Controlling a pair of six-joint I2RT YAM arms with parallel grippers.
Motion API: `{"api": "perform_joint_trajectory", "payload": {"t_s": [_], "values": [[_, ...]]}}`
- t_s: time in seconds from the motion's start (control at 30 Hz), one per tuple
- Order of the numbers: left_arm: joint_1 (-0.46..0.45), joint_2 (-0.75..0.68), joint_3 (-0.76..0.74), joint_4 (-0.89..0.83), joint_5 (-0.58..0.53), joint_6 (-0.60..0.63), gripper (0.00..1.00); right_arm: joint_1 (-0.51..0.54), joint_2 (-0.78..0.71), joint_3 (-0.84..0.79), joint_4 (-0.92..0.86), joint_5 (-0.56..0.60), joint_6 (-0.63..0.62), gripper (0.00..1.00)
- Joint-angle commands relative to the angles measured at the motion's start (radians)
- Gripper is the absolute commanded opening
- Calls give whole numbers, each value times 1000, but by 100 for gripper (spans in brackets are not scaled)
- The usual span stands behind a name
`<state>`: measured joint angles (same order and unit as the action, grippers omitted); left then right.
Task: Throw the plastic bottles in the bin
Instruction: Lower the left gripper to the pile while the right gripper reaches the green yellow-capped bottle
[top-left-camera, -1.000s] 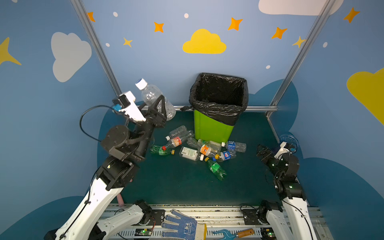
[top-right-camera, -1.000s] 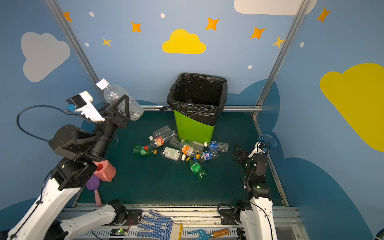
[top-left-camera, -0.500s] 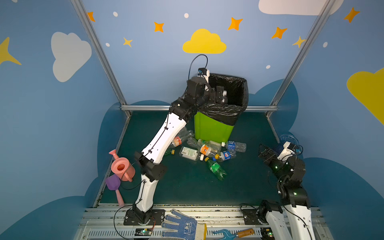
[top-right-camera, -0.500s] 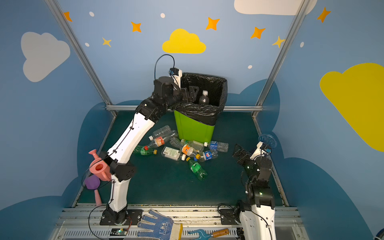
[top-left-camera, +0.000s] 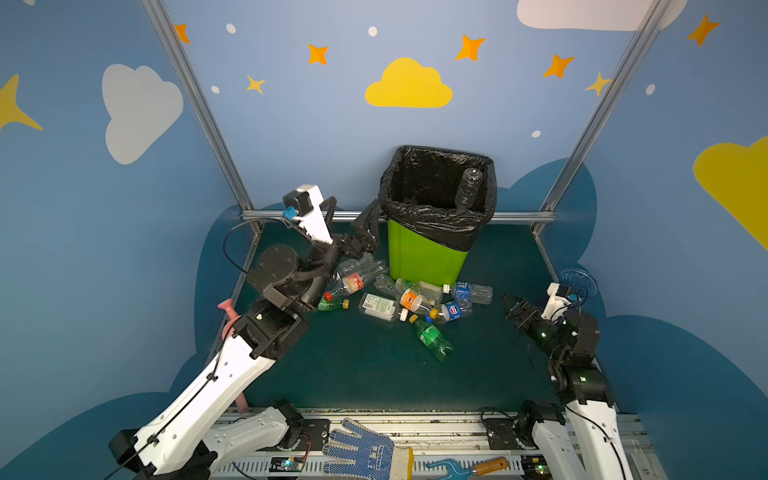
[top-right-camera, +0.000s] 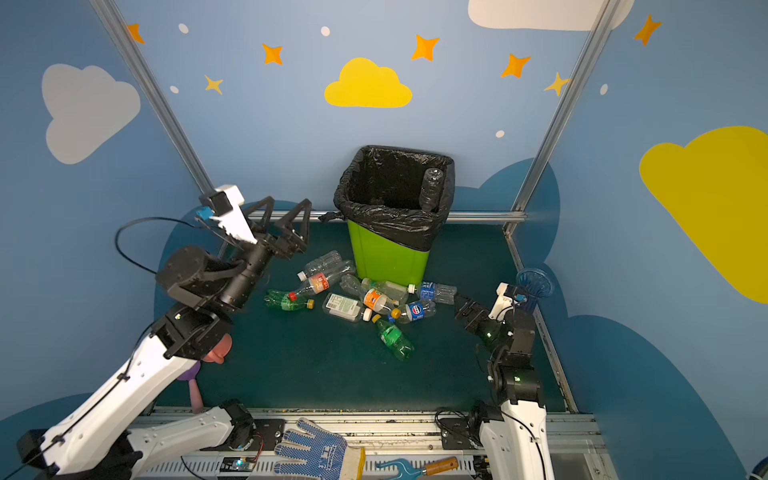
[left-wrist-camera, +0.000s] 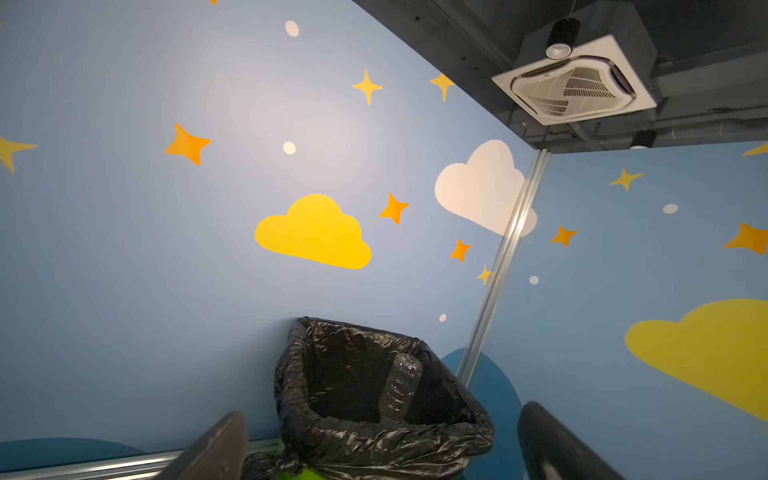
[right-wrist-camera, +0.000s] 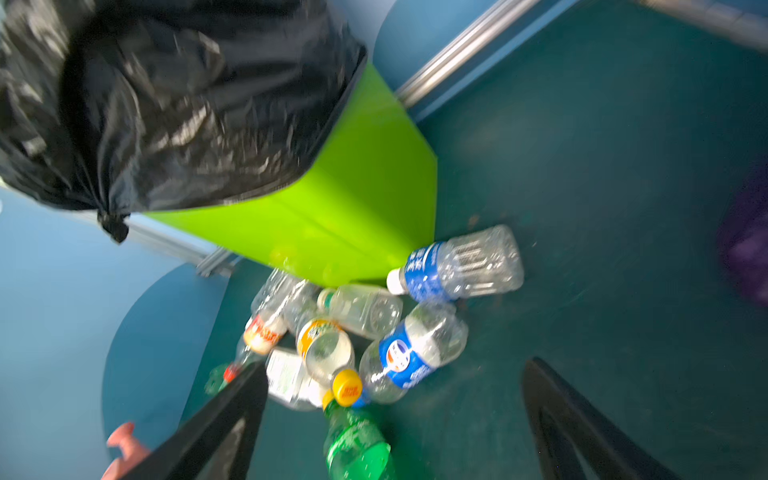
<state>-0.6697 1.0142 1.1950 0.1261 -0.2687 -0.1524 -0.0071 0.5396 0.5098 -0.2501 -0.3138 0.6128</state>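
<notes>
bin (top-left-camera: 424, 257) is showing smooth, glossy lime plastic. Its black bag (top-left-camera: 436, 228) is reading as thin crinkly film and is throwing highlights. plastic bottles (top-left-camera: 411, 300) are looking clear, ribbed and shiny, with glossy printed labels. green bottle (top-left-camera: 432, 338) is showing tinted plastic. floor mat (top-left-camera: 374, 374) is looking matt and finely grained. frame rail (top-left-camera: 519, 216) is reading as brushed aluminium. walls (top-left-camera: 291, 124) are looking matt. left gripper (top-right-camera: 291, 201) fingers (left-wrist-camera: 552, 449) are showing matt black plastic, left arm shell (top-left-camera: 208, 395) glossy white plastic. glove (top-left-camera: 361, 451) is looking like knitted cloth, tool handle (top-left-camera: 490, 465) like wood.
</notes>
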Motion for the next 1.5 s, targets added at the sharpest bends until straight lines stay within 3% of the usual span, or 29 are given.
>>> {"api": "perform_joint_trajectory", "payload": {"t_s": [0.0,0.23,0.53,0.7,0.87,1.47], "values": [[40,-26,-158,-63,-71,-88,100,86,6,-28,28,-1,-1,93],[75,-111,-396,-143,-82,-227,100,331,104,-64,59,114,-21,93],[87,-133,-479,-214,-111,-316,100,619,380,26,49,236,-112,91],[94,-148,-489,-219,-124,-322,100,669,512,84,26,198,-147,91],[103,-163,-505,-236,-147,-328,100,712,598,156,-44,263,-183,92],[133,-216,-552,-268,-141,-349,100,795,895,391,-230,335,-260,91]]}}
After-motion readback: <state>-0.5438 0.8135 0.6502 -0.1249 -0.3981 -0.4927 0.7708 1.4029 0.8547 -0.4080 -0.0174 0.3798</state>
